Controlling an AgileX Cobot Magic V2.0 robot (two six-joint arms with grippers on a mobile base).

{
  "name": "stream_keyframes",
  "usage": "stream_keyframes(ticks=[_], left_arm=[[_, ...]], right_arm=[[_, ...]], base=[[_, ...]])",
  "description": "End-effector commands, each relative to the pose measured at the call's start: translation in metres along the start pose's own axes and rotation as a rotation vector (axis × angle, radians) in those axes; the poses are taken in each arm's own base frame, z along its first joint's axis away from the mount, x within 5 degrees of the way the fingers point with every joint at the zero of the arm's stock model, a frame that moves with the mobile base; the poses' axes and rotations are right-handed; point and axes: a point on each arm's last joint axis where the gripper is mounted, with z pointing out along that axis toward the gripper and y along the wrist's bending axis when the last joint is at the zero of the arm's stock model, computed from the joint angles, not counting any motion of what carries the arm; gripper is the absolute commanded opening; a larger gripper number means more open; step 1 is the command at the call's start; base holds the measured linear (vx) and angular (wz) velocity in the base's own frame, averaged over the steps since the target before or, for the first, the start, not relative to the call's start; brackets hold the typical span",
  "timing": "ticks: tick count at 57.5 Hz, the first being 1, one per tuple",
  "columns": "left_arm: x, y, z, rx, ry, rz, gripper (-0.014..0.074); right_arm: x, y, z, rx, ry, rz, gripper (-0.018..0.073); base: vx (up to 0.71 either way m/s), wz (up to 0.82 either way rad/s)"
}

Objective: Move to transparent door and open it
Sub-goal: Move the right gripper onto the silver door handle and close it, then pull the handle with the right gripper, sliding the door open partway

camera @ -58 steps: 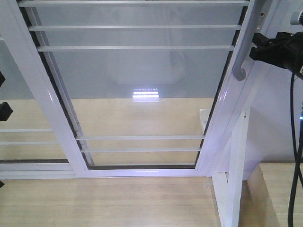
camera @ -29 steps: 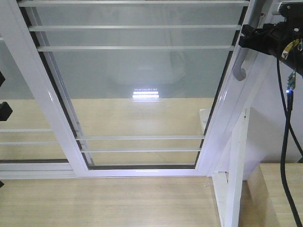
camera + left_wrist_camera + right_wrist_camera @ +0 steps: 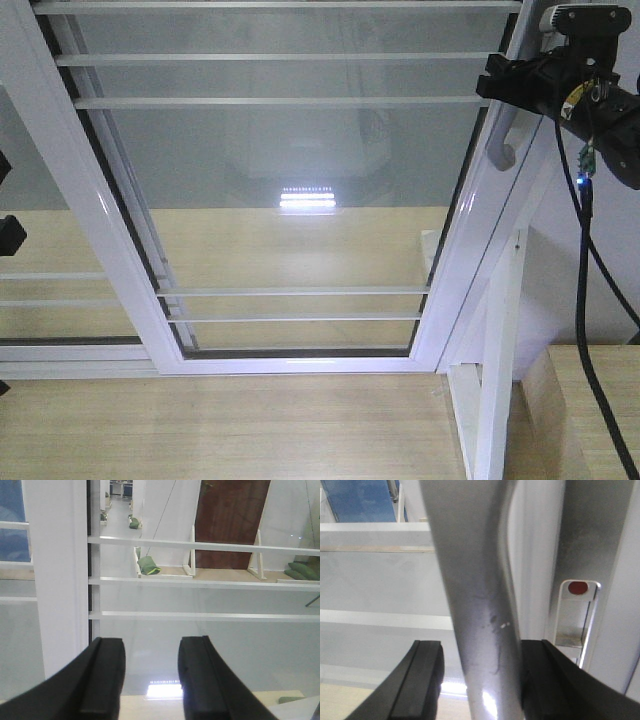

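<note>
Blurred glass (image 3: 370,575) behind; handle (image 3: 480,580) hides most of right pincer's (image 3: 481,680) gap.

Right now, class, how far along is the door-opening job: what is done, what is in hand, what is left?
Done: the transparent door is reached. In hand: the right pincer straddles its grey handle, a gap showing beside one finger. Left: close, then slide the door further; it has just begun to move left.

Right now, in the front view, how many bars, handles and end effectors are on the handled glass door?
Thin white horizontal bars: 5
Curved grey metal pull handle: 1
Black right end effector at that handle: 1
Total: 7
</note>
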Motion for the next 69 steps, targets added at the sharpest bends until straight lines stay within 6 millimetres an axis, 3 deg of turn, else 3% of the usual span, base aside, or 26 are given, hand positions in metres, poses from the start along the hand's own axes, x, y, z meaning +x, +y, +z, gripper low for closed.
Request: stream_keyframes(ticks=[1, 18, 37, 60, 69], left_arm=[[-0.02, -0.002, 0.0, 0.015, -0.123, -0.013, 0.0399], [-0.02, -0.002, 0.0, 0.015, -0.123, -0.013, 0.0399], [-0.02, -0.002, 0.0, 0.015, -0.123, -0.013, 0.0399], [-0.02, -0.002, 0.0, 0.015, -0.123, -0.013, 0.0399], [-0.02, -0.002, 0.0, 0.015, -0.123, -0.013, 0.0399]], right_arm=[[-0.026, 0.034, -0.002, -0.128, -0.126, -0.065, 0.038], [-0.024, 0.058, 0.0, -0.183, -0.119, -0.072, 0.0359], [-0.025, 0.072, 0.001, -0.215, -0.129, -0.058, 0.0314], [-0.018, 0.138, -0.003, -0.37, -0.128, -0.104, 0.0314], [-0.016, 0.155, -0.005, -0.411, -0.126, -0.112, 0.0314]], base=[[0.0, 0.0], [0.0, 0.0], [0.0, 0.0], [0.0, 0.0], [0.0, 0.0]])
